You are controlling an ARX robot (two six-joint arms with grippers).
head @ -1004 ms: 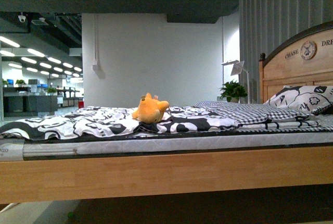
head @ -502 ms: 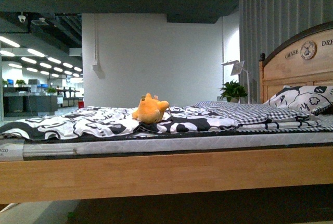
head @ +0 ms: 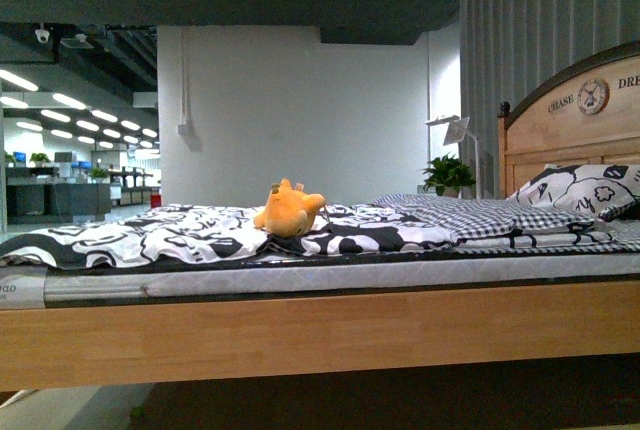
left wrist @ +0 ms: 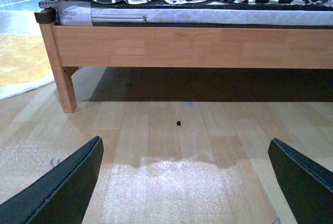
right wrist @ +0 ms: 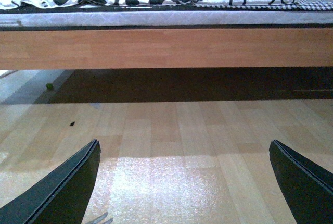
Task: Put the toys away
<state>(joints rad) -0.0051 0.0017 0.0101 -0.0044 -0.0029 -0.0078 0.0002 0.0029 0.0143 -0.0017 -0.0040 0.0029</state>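
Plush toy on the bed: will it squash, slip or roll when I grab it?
The plush looks soft and rounded, so it will probably squash under a grip and feel light. It lies slumped on a rumpled quilt, so a push would likely snag or tumble it rather than roll it cleanly.

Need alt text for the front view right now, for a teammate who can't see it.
An orange plush toy lies on a black-and-white patterned quilt on a wooden bed, seen side-on from low down. The headboard and a patterned pillow are at the right; no robot arm shows.
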